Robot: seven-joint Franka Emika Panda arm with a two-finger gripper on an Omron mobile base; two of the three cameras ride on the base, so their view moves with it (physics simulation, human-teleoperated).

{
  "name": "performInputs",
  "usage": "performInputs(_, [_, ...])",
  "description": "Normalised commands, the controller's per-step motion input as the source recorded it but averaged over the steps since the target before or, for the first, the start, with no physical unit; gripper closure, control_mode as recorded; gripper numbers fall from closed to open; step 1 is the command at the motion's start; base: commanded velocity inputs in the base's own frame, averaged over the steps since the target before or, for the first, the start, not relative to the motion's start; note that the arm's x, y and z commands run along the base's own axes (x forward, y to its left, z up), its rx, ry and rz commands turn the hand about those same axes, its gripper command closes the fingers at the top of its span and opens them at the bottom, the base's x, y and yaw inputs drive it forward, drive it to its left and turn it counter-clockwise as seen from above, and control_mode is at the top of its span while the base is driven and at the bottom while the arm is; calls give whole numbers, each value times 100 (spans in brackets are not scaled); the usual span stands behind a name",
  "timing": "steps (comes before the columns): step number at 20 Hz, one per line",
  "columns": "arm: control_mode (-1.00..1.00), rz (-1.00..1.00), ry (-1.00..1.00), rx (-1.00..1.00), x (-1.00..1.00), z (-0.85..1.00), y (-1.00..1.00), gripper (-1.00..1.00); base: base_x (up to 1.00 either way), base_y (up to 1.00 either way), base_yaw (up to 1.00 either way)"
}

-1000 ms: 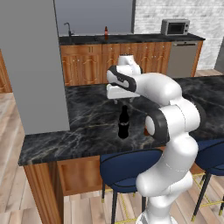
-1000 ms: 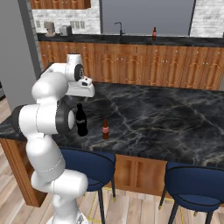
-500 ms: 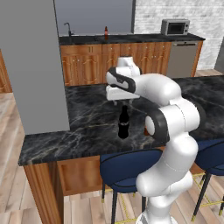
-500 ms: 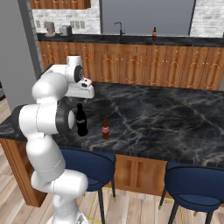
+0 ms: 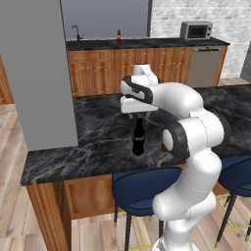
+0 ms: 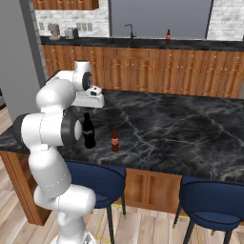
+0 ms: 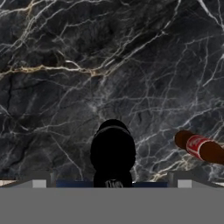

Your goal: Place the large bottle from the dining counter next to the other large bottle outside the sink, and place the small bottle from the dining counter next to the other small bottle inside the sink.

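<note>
Bottles stand near the front edge of our dining counter [image 5: 98, 127]: the large bottle [image 5: 138, 138], black and upright, with the small bottle [image 6: 114, 141] just beside it toward our right, while wide bare marble stretches behind them toward the far wall, where the other large bottle [image 6: 167, 36] stands on the back counter near the sink [image 5: 81, 43] and its curved tap. Our arm folds up from the base and bends forward and down, so the gripper [image 5: 133, 115] hangs just behind the black bottle, apart from it. Its fingers are spread wide and hold nothing; in the hand view the black bottle sits centred between the tips, the small one lying off to one side.
</note>
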Motion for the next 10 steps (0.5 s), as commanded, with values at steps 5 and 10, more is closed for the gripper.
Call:
performInputs(5, [-100, 0, 0, 0, 0, -3, 0, -100, 0, 0, 0])
performInputs(10, [-100, 0, 0, 0, 0, -13, 0, -100, 0, 0, 0])
